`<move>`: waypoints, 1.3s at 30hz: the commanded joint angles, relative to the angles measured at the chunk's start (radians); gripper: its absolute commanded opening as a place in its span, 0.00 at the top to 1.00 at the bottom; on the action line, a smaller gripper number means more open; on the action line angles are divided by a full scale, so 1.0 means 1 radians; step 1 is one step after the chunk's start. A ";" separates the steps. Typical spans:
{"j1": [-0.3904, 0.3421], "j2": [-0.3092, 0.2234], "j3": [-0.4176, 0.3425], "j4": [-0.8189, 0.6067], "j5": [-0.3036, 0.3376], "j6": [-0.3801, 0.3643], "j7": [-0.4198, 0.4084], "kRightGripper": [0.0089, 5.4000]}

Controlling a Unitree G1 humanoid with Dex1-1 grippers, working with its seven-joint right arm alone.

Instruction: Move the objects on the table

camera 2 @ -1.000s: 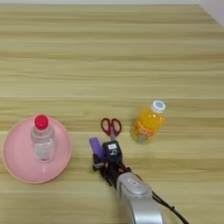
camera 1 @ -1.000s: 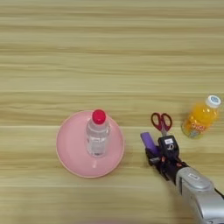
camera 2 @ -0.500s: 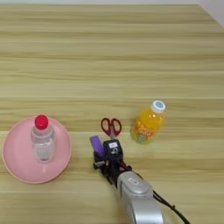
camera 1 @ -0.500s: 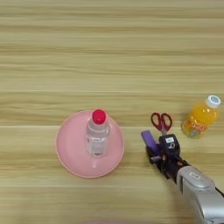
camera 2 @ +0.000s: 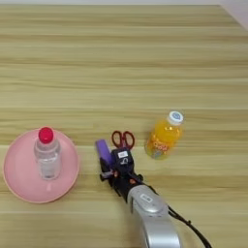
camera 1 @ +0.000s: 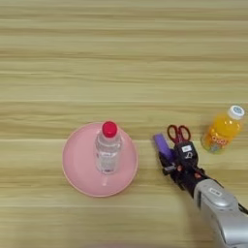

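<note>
The far half of the light wooden table (camera 1: 121, 58) lies bare. Near its front edge, the black two-fingered right gripper (camera 2: 110, 167) holds the small purple rectangular block (camera 2: 103, 148) just off the table. Red-handled steel scissors (camera 1: 178, 133) are half hidden. The small orange juice bottle (camera 2: 163, 135) stands beside them. Only the right eye view shows the table's far right corner.

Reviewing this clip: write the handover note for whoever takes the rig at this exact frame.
Right gripper: low, holding the purple block, beside the red-handled scissors.
Orange juice bottle: standing on the table, right of the scissors, apart from them.
Clear bottle with a red cap: upright on the pink plate, left of the block.
Done: the block is lifted just off the table; scissors and juice bottle rest on the wood.
Left: finish moving the block, then handle the others.
</note>
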 commanded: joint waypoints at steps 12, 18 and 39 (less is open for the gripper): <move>-0.024 -0.003 0.049 -0.145 0.003 -0.001 0.010 0.74; -0.021 -0.003 0.083 -0.168 -0.002 0.007 0.014 0.74; 0.006 -0.022 0.164 -0.182 -0.022 0.010 0.044 0.74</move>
